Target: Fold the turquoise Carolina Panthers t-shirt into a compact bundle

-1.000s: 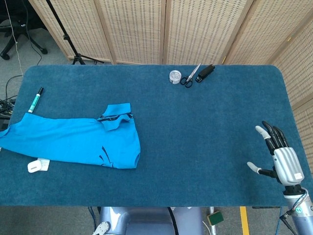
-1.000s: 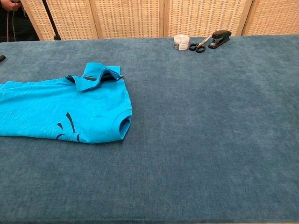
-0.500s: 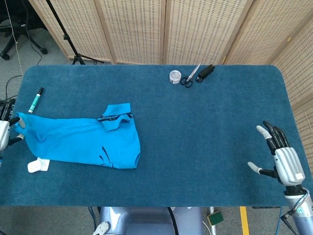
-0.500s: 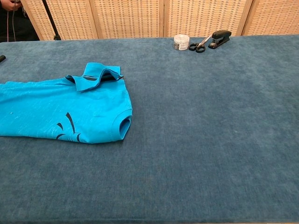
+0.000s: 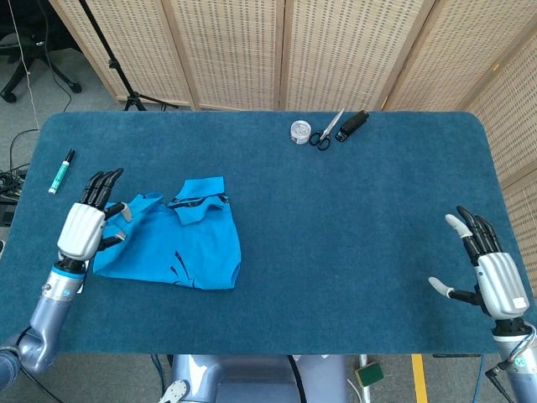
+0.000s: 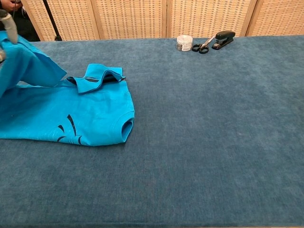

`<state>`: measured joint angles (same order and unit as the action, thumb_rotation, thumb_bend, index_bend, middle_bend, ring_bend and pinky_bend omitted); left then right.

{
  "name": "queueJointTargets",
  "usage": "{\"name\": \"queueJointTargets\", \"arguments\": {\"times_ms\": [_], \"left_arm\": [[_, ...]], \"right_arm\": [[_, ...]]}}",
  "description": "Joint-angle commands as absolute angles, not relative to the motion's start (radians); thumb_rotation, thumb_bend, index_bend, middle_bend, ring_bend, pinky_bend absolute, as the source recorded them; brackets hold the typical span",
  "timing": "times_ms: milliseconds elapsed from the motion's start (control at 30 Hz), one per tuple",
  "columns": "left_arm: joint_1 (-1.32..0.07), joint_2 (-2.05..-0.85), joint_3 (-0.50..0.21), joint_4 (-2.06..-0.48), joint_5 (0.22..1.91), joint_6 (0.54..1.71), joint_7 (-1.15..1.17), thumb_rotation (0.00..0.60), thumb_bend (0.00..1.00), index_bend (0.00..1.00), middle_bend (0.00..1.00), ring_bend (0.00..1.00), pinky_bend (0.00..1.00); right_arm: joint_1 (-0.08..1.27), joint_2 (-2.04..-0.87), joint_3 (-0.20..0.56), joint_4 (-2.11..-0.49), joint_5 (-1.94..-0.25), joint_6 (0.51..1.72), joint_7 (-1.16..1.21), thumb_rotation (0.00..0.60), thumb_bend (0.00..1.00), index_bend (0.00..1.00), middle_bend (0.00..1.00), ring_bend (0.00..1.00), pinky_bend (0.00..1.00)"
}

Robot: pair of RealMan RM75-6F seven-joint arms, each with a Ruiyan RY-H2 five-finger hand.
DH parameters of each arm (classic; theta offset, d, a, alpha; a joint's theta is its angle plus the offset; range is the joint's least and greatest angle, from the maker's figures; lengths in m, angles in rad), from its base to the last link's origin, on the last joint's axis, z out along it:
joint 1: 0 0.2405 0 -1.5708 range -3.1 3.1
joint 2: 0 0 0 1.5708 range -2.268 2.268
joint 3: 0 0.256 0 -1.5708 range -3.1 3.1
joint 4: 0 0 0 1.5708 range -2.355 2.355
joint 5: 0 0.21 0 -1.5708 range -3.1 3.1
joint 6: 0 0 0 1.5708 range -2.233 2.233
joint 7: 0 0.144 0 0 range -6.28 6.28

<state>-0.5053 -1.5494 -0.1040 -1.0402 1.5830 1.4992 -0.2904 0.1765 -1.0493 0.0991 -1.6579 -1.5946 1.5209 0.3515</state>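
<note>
A blue carpeted table point(image 5: 361, 243) stands before folding woven-cane screens point(image 5: 277, 50). Near its far edge, a small round clear container point(image 5: 299, 131), black-handled scissors point(image 5: 325, 134) and a black stapler point(image 5: 354, 124) lie in a close row. A green-and-black marker pen point(image 5: 61, 171) rests near the table's left edge. A black tripod leg point(image 5: 109, 59) rises behind.

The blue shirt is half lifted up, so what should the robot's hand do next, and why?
Probably carry the fabric further right and lay it down over the collar end. The left hand holds the t-shirt's lifted end above the table, while the rest lies flat. The right hand hovers open, far away.
</note>
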Motion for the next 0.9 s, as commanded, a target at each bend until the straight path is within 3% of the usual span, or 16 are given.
{"name": "queueJointTargets", "arguments": {"times_ms": [33, 400, 900], "left_arm": [[-0.559, -1.602, -0.122, -1.111, 1.616, 1.484, -0.196, 0.6, 0.56, 0.76, 0.0, 0.0, 0.0], [-0.59, -1.719, -0.065, -1.116, 1.684, 1.455, -0.053, 0.6, 0.56, 0.76, 0.0, 0.0, 0.0], [-0.559, -1.807, 0.055, -1.03, 1.765, 1.453, -0.091, 0.6, 0.53, 0.76, 0.0, 0.0, 0.0]], "right_arm": [[0.176, -1.048, 0.1, -1.658, -1.594, 1.522, 0.355, 0.6, 0.0, 0.0, 0.0, 0.0, 0.0], [0.174, -1.044, 0.101, -1.656, -1.594, 1.524, 0.366, 0.6, 0.0, 0.0, 0.0, 0.0, 0.0], [0.176, -1.046, 0.1, -1.657, -1.595, 1.519, 0.359, 0.6, 0.0, 0.0, 0.0, 0.0, 0.0]]}}
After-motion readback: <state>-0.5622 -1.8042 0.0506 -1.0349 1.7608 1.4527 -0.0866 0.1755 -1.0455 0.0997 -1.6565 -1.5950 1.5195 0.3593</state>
